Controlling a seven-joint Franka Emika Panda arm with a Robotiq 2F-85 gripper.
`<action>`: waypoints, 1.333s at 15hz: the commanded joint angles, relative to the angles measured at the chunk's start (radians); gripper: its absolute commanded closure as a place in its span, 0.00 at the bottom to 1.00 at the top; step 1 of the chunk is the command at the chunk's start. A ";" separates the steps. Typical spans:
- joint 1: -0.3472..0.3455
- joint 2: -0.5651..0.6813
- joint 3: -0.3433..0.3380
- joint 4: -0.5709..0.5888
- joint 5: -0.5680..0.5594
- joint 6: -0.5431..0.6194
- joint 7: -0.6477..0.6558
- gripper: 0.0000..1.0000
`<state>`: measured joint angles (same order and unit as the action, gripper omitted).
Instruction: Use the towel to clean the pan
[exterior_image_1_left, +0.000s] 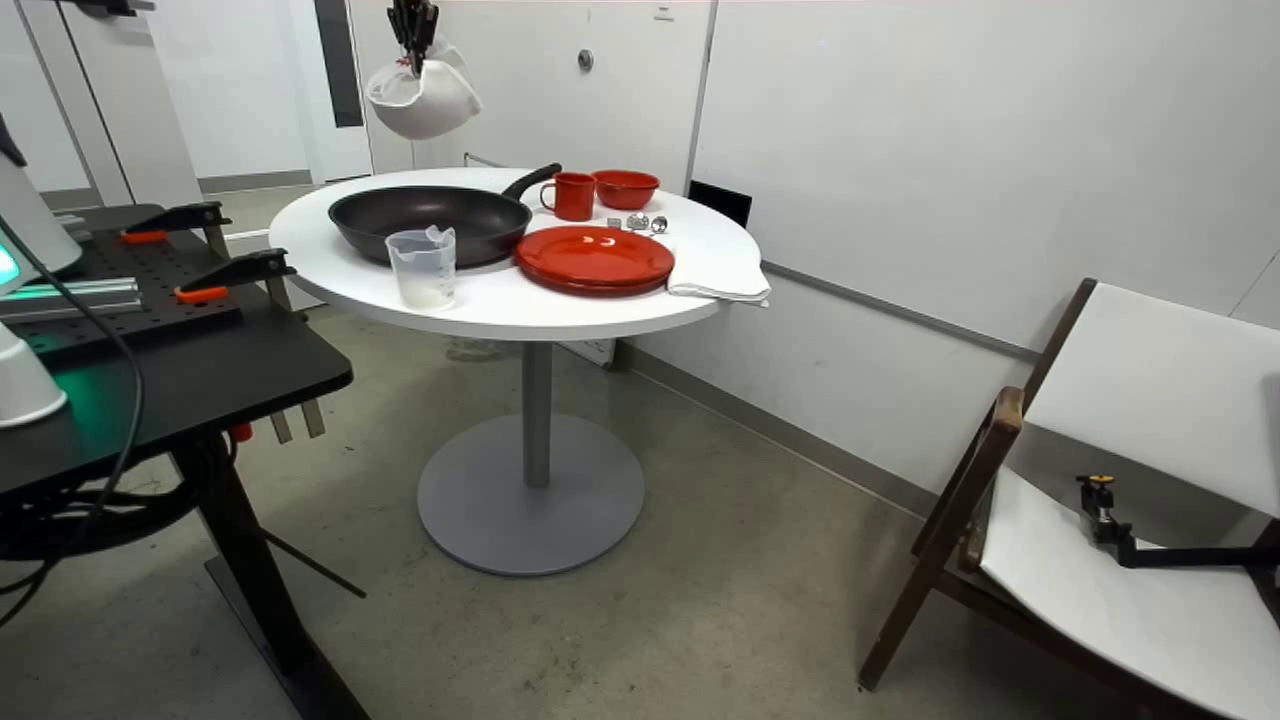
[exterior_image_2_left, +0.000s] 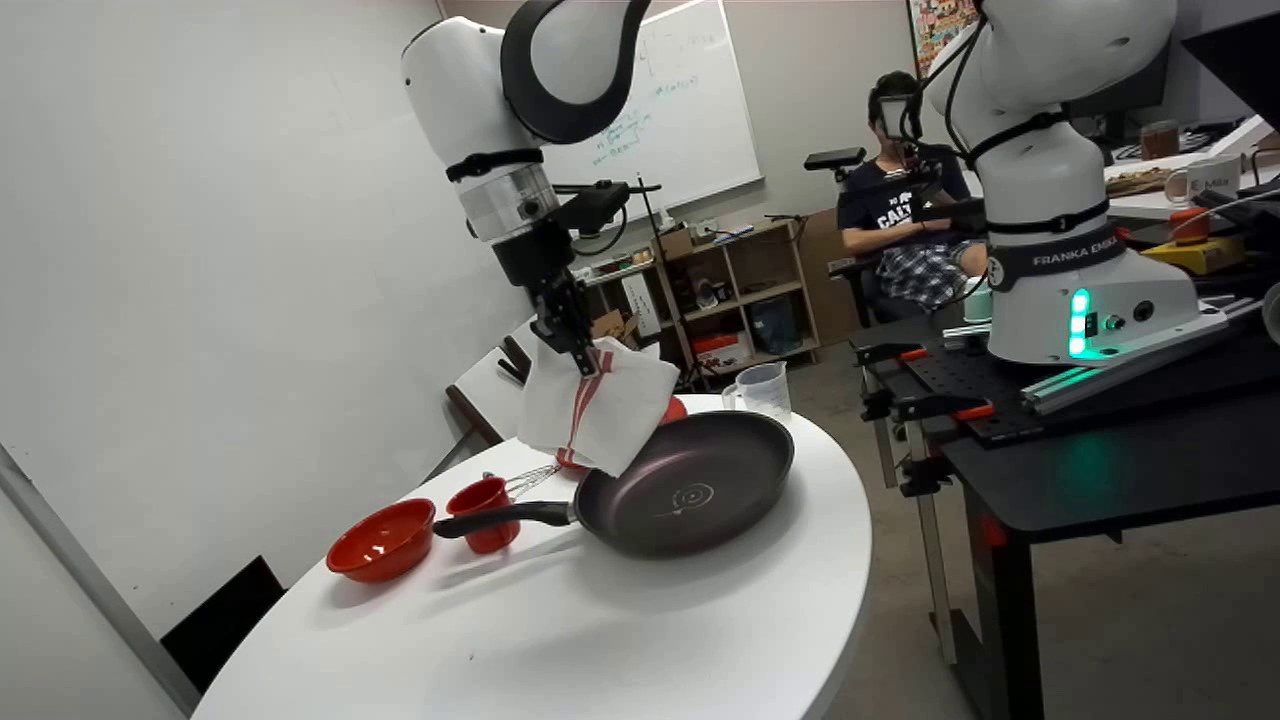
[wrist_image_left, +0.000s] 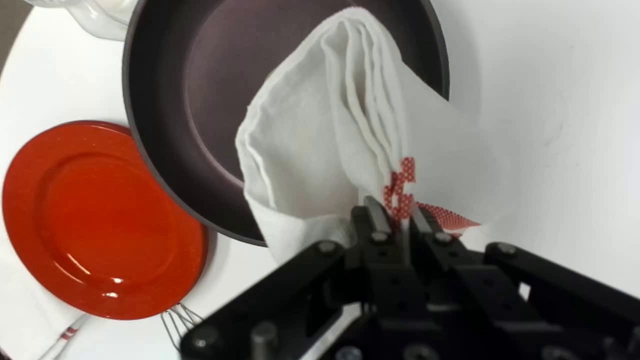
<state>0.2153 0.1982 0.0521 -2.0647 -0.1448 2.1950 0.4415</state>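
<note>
Clenching the white towel (wrist_image_left: 300, 155) in the claw (wrist_image_left: 398, 220), pinching it at the red-patterned band and letting it hang in loose folds. Looking past those folds in the wrist view to the black pan (wrist_image_left: 220, 90), at eleven o'clock from the claw and partly hidden by the towel. Hanging in an exterior view over the round white table (exterior_image_1_left: 500, 295), at twelve o'clock above the pan, with a gap showing between towel and pan. Finding the pan in an exterior view at five o'clock from the claw, resting open side up, with the handle (exterior_image_2_left: 535, 512) pointing to nine o'clock across a red mug (exterior_image_2_left: 492, 538). Looking also, in the wrist view, on red plates (wrist_image_left: 105, 215) at nine o'clock from the claw and a clear measuring cup (wrist_image_left: 100, 21) at ten.
</note>
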 joint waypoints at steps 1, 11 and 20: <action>0.016 0.024 0.042 0.043 -0.020 -0.024 -0.026 0.95; 0.056 0.295 0.049 0.314 -0.035 -0.069 -0.063 0.95; 0.130 0.663 0.015 0.746 -0.051 -0.270 -0.106 0.95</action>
<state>0.3023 0.7391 0.0846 -1.5103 -0.1852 2.0259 0.3683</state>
